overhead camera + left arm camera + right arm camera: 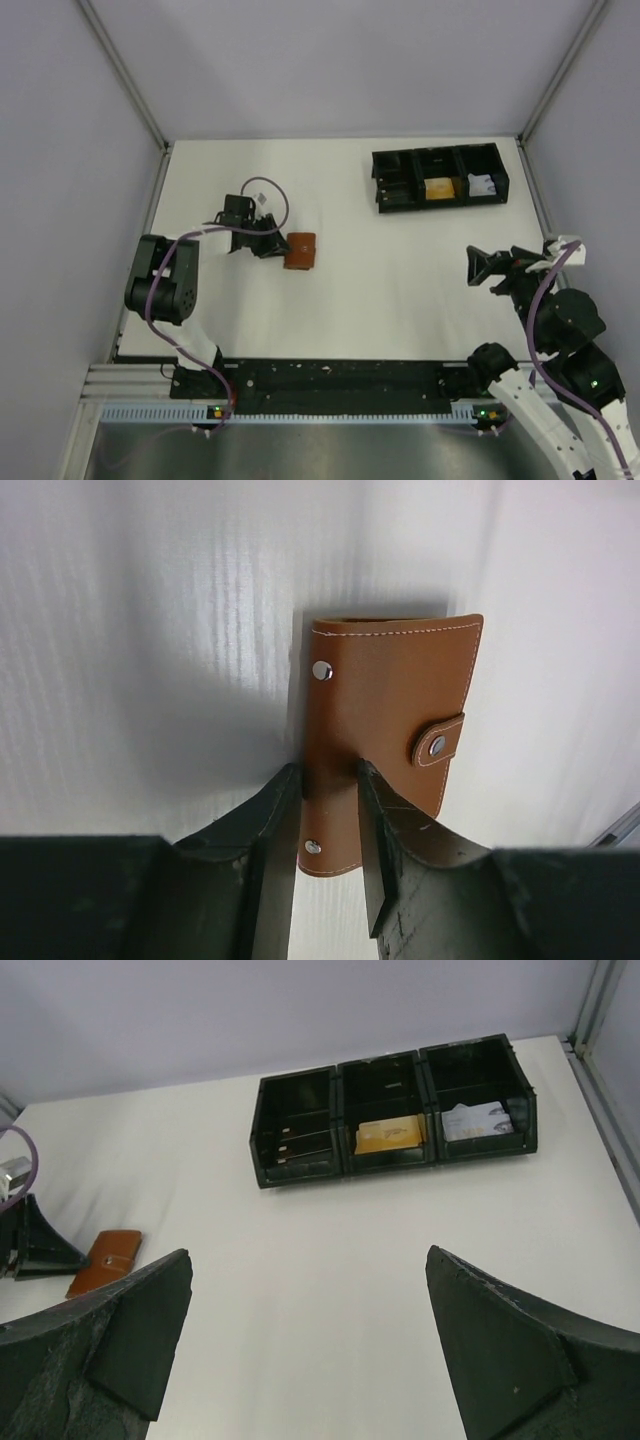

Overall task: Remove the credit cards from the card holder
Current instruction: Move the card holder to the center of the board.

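Card holder [385, 710] lies w/ near end betw. left tool [328, 770] fingers; can't tell if clenched.

The flat brown leather card holder [299, 250] lies on the white table [400, 290], well left of and in front of the black three-compartment plastic tray [435, 151], whose middle and right compartments hold cards [437, 188].

Card holder [385, 695] smooth brown leather-like (shiny metal snaps [321, 670]); tray [296, 1172] black plastic
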